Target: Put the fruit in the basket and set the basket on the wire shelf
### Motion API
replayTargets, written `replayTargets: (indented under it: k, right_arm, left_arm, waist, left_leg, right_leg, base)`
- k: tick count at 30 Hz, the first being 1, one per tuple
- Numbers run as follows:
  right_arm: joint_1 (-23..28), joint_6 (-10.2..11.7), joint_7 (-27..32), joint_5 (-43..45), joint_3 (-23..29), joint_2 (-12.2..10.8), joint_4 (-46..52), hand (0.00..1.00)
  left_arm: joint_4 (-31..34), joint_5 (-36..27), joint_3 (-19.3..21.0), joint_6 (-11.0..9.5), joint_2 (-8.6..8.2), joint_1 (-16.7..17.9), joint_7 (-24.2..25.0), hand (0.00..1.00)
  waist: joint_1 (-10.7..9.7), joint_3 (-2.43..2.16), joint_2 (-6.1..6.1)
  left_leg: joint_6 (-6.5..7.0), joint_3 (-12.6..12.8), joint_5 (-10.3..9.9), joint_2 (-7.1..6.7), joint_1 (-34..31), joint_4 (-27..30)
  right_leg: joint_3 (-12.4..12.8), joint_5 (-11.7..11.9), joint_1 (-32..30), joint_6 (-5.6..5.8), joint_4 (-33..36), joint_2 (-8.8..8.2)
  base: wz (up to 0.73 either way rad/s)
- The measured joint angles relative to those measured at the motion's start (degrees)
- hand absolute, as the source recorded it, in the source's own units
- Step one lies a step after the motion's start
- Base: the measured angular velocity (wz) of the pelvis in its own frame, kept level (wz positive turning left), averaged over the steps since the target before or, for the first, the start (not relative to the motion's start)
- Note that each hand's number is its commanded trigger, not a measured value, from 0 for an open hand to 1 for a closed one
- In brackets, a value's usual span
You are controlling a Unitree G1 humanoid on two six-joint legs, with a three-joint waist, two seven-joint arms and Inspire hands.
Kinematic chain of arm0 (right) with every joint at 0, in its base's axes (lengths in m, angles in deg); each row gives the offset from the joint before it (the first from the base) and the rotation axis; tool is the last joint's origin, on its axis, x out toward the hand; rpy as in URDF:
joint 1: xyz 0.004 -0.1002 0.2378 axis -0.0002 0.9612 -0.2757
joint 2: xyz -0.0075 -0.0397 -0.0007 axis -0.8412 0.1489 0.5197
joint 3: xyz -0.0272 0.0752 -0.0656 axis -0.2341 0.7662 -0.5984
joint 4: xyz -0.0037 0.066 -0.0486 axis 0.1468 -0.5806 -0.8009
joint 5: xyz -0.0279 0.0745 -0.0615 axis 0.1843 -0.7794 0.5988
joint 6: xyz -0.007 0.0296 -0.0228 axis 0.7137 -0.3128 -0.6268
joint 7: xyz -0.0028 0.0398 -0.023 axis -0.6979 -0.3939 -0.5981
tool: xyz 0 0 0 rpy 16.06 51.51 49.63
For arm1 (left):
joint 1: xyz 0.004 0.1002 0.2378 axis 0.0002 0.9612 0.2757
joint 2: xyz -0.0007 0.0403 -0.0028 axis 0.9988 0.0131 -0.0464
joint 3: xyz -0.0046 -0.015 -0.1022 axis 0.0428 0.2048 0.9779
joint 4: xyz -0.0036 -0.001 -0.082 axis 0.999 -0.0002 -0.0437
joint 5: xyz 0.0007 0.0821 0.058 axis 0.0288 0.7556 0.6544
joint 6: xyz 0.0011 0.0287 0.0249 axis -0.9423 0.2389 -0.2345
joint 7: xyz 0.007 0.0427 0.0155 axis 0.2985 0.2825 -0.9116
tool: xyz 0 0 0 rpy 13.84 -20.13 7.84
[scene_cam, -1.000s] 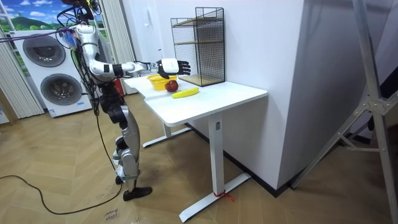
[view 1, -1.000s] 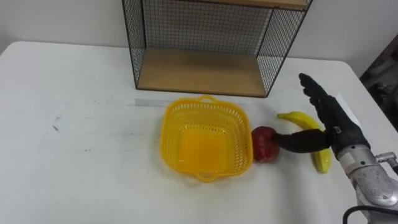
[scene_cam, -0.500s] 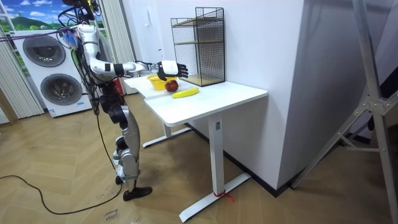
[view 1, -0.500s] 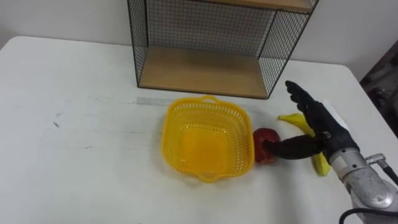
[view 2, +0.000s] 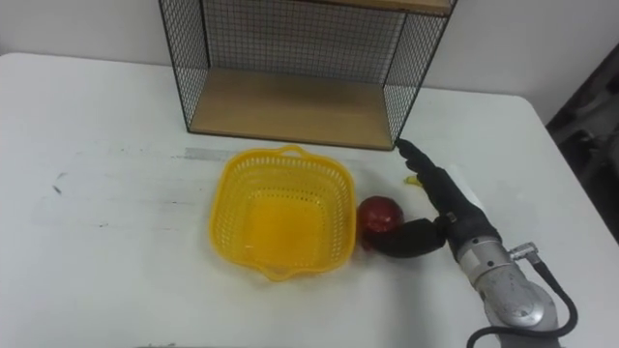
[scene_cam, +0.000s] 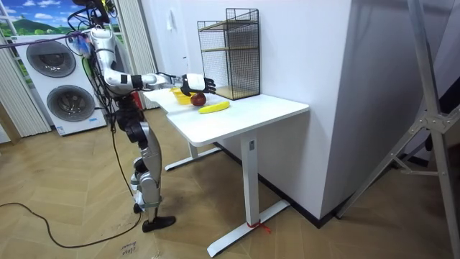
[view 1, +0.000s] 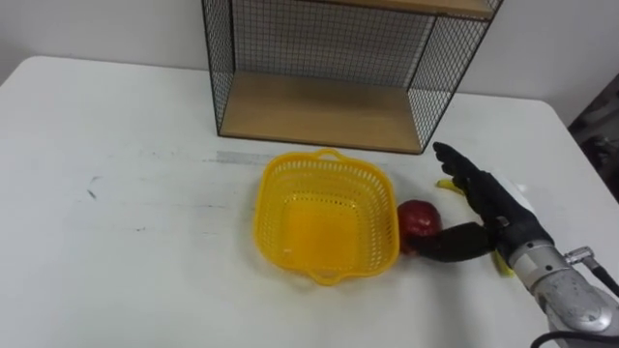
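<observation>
One yellow basket (view 1: 290,172), one red apple (view 1: 419,217) beside it, one banana (scene_cam: 214,107), right hand (view 1: 498,211) fingers apart, thumb touching apple.

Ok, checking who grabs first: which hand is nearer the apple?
Right. The right hand is at the apple's right, thumb right beside it, fingers straight over the banana. The left hand is nowhere over the table round it.
</observation>
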Motion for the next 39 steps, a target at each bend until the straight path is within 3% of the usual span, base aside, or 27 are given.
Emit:
replayTargets:
  k: [23, 39]
  right_arm:
    - [0.1, -0.4, -0.2, 4.3, -3.4, -0.1, -6.7, 0.00]
    - [0.1, -0.4, -0.1, 4.2, -3.4, -0.1, -7.4, 0.00]
  left_arm:
    - [-3.7, 0.2, 0.0, -0.1, 0.12, -1.9, 0.0, 0.00]
    - [-3.9, 0.2, 0.0, -0.1, 0.07, -1.1, 0.0, 0.00]
  waist:
    - [0.2, 0.01, -0.08]
    - [0.3, 0.08, -0.40]
  left_leg:
    - [0.00, 0.0, 0.0, 0.00, 0.0, 0.0]
    - [0.00, -0.5, 0.0, -0.03, 0.0, 0.1]
  right_leg:
    - [0.2, 0.0, 0.1, -0.01, -0.2, 0.07]
    - [0.2, 0.0, 0.2, -0.01, -0.2, 0.05]
  base:
    - [0.00]
    - [0.00]
